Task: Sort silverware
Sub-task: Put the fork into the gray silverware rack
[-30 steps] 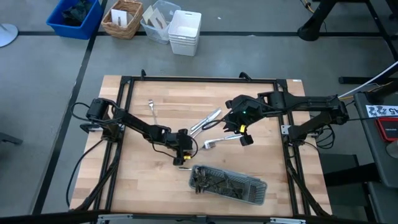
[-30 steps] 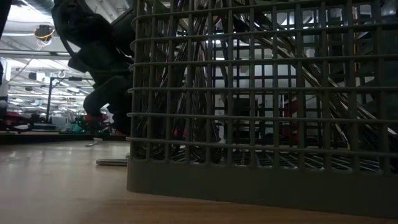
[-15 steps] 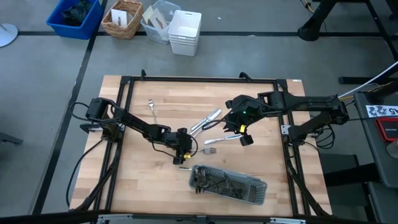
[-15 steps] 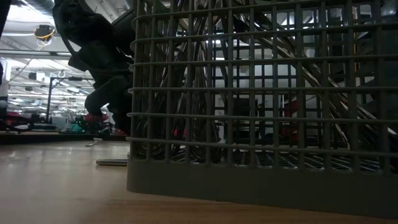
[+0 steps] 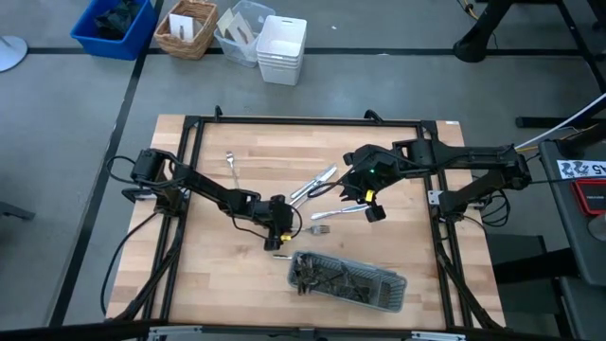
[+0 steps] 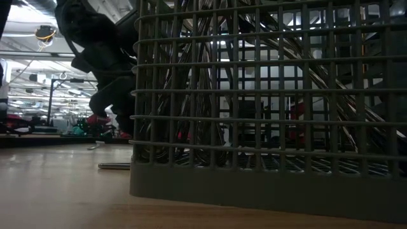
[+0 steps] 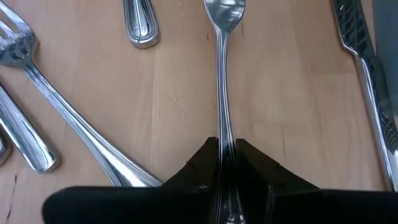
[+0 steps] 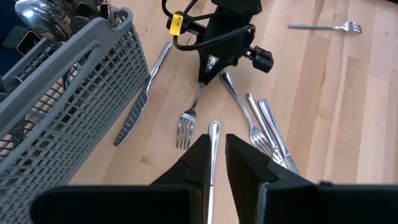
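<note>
Since a second ago our left gripper has pressed its fingers onto the handle of a fork lying flat on the wooden table, pinching it. Nearest the table's front edge we see the grey mesh tray holding cutlery, a knife beside it. Farther back, our right gripper hangs empty above the table. More loose pieces lie at mid-table, and one lone fork sits well apart.
</note>
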